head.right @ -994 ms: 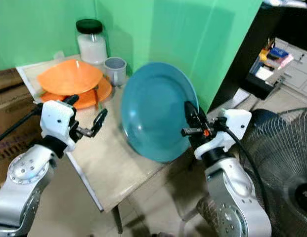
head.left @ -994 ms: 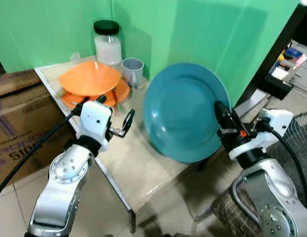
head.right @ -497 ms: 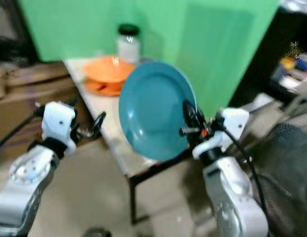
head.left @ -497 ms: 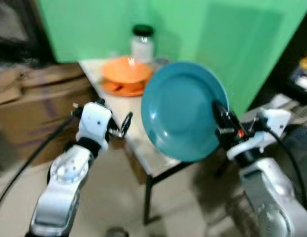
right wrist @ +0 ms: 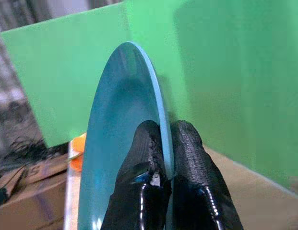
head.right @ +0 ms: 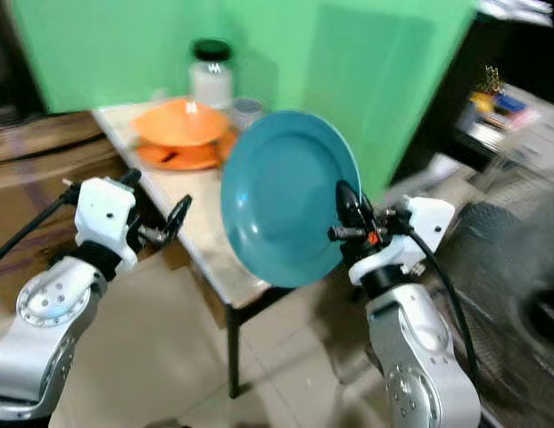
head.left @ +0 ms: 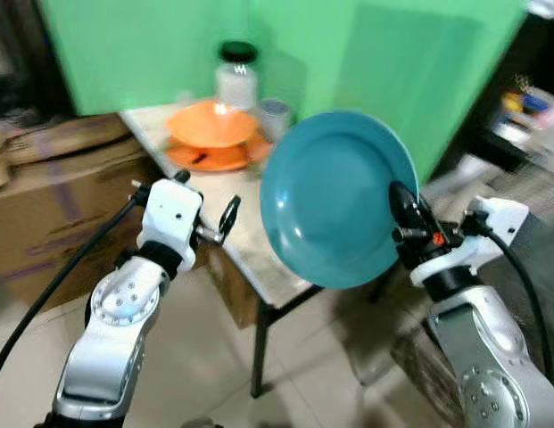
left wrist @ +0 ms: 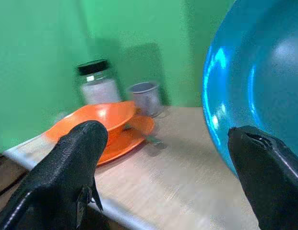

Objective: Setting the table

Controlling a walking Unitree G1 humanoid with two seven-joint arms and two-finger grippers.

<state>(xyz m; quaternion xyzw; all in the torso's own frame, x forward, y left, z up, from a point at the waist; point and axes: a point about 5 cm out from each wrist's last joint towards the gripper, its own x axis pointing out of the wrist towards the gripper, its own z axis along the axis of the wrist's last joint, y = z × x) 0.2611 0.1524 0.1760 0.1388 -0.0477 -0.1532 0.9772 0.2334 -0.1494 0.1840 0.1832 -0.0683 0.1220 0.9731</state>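
While its rim is pinched between the closed fingers of the right gripper (right wrist: 160, 191), a glossy teal plate (head.left: 337, 198) is held upright above the table (head.left: 250, 259) edge, the spread-fingered left gripper (head.left: 225, 217) is kept empty nearby, and a white-filled jar (head.left: 235, 76) is seen blurred behind stacked orange dishes (head.left: 213, 138).
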